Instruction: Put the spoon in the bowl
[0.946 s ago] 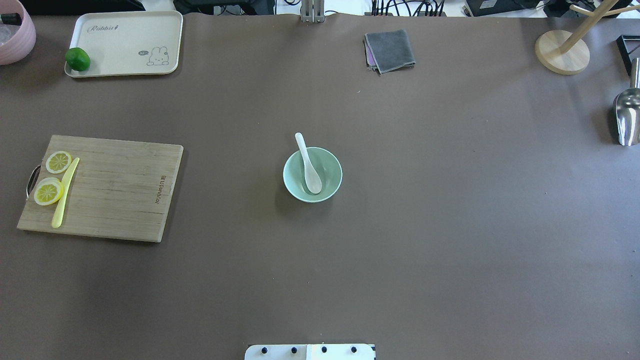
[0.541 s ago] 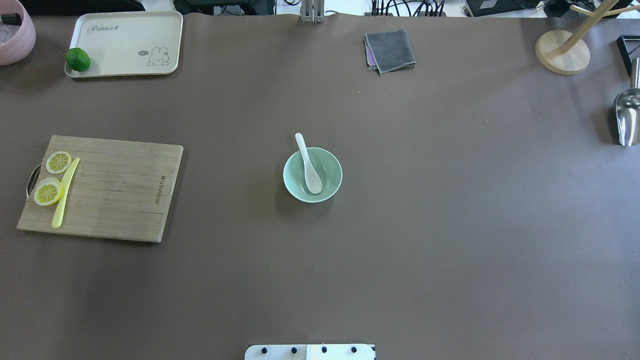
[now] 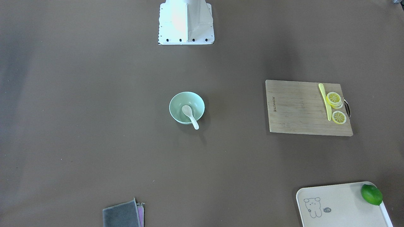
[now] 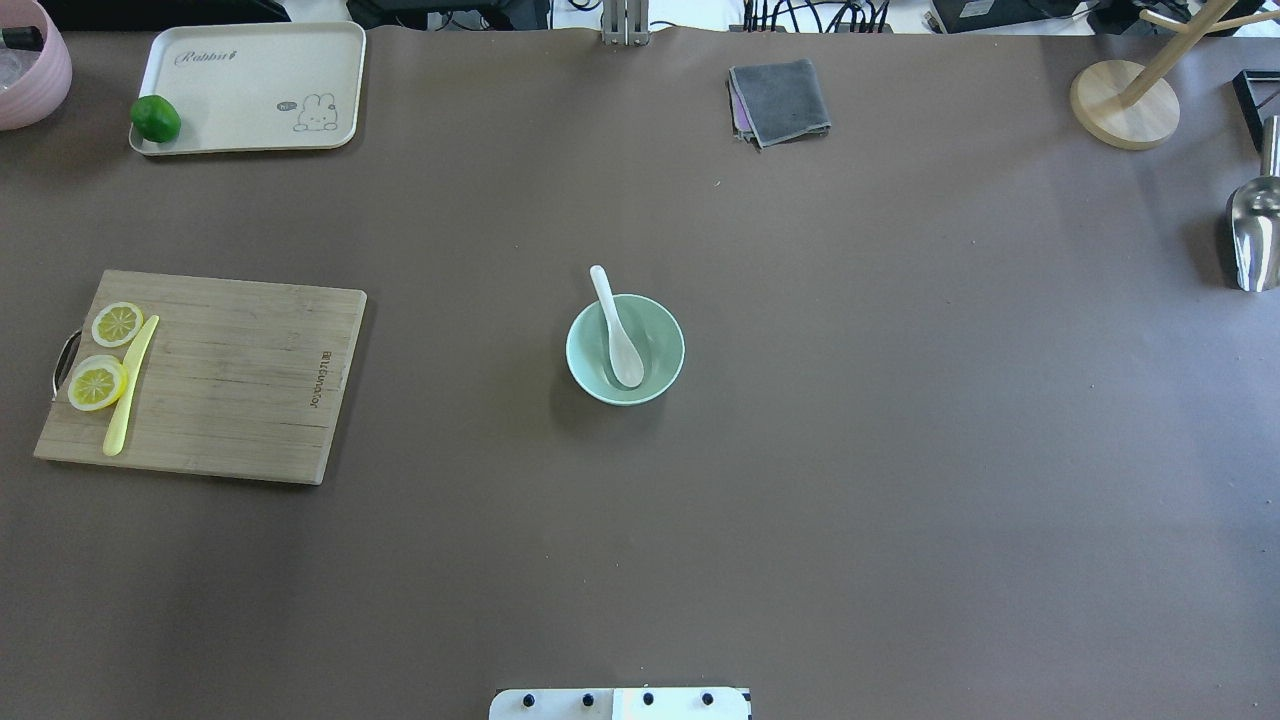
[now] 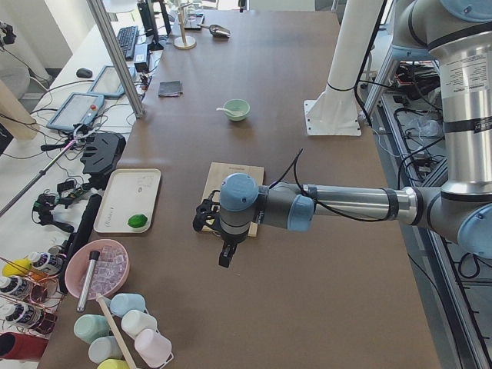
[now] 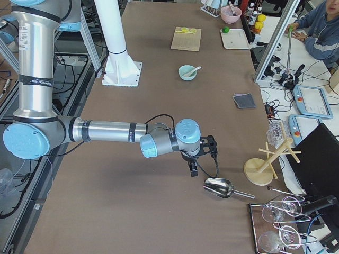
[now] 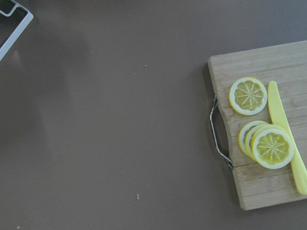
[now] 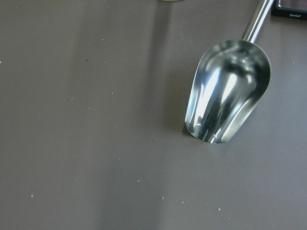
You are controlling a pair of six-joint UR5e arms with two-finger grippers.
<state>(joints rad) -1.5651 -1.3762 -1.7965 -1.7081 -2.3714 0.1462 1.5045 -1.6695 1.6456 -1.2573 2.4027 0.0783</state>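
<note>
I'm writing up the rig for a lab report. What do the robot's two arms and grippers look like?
Both arms match: the left arm and right arm are silver tubes joined by grey rounded housings with pale blue caps. A thin black cable loops off each wrist. The left gripper and right gripper are small and black. A black band rings the right arm's upright tube.

White spoon (image 4: 618, 333) sits in mint-green bowl (image 4: 660, 376), scoop down at the bottom, handle leaning on and overhanging the rim toward desk's far edge. Bowl upright, mid-desk.
</note>
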